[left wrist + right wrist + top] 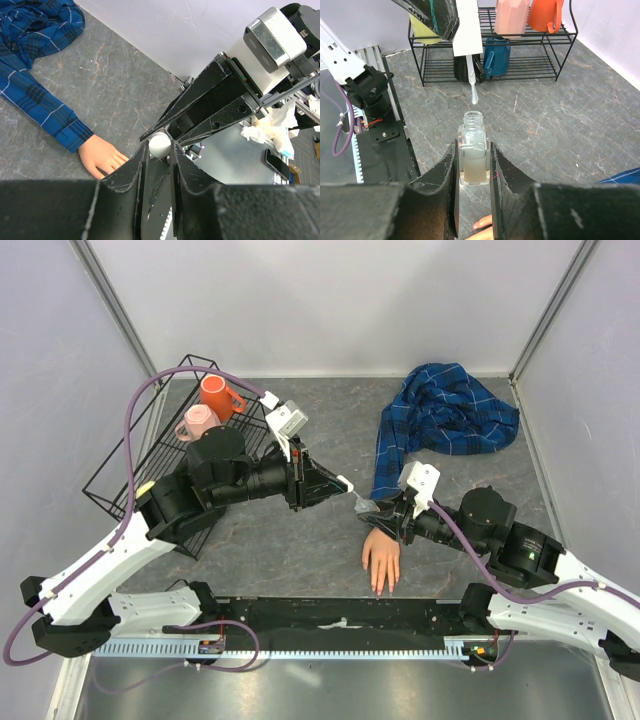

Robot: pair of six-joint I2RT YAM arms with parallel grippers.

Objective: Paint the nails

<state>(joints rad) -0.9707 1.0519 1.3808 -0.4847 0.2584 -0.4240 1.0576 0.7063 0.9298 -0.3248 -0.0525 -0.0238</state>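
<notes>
1. Right gripper (pixel 473 150): both fingers are clamped on the flat sides of a small clear bottle (pixel 473 162). The bottle stands upright, its neck is open, and pale liquid fills most of it.
2. Left gripper (pixel 159 147): the fingers are closed on a white cap (pixel 160 144). A thin brush (pixel 474 90) hangs from the cap.
3. The brush tip sits just above the bottle's open neck, apart from the glass.
4. The two grippers meet nose to nose over the middle of the table (pixel 300 540).
5. The mannequin hand (pixel 381 555) lies palm down on the table, just below the right gripper, fingers pointing to the near edge.
6. The nails (pixel 382 587) are at the fingertips, near the table's front edge. They are too small to judge for polish.
7. A blue plaid sleeve (pixel 445 415) runs from the wrist to a bunched heap at the far right.
8. A black wire rack (pixel 150 470) stands far left, holding an orange mug (pixel 215 392) and a pink mug (pixel 198 423).
</notes>
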